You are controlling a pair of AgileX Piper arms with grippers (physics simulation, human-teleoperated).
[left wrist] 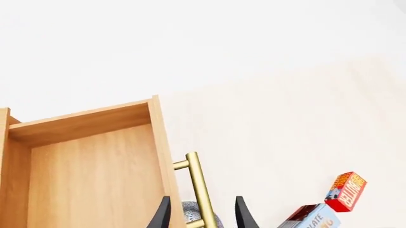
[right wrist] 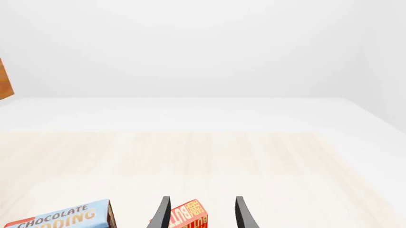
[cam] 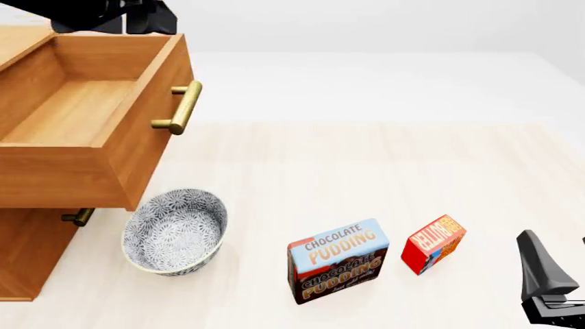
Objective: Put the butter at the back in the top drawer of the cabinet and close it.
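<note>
The butter (cam: 433,243) is a small red and orange box standing on the table right of the Chocolate Pudding box (cam: 336,260). My right gripper (right wrist: 203,197) is open. It sits near the table's front right corner, short of the butter (right wrist: 188,216), which shows between its fingers. The cabinet (cam: 27,253) stands at the left with its top drawer (cam: 92,110) pulled out and nothing inside. My left gripper (left wrist: 203,202) is open and raised above the drawer front. The brass handle (left wrist: 198,187) shows between its fingers. The butter (left wrist: 345,191) also shows in the left wrist view.
A blue-patterned bowl (cam: 174,229) sits on the table just below the open drawer's front corner. The left arm's dark body (cam: 109,17) hangs over the drawer's back. A lower drawer handle (cam: 78,217) peeks out under the open drawer.
</note>
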